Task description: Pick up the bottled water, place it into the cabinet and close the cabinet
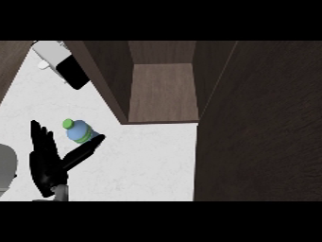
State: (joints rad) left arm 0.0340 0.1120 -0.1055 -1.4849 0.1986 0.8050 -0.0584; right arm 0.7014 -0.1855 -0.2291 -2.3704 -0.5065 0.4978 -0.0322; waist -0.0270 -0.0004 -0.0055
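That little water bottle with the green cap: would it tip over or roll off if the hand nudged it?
The bottle stands upright on the smooth white counter, so a nudge up high would probably tip it. Being round, it would likely roll once down. The left hand is open around it, thumb beside it, which may steady it.

We see a white table (149, 156); the bottled water (78, 131) stands on it, near the open cabinet (162, 92) resting beside it.

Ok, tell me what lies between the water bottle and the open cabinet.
In the head view, only bare white counter separates the water bottle from the open cabinet; nothing stands in that stretch.
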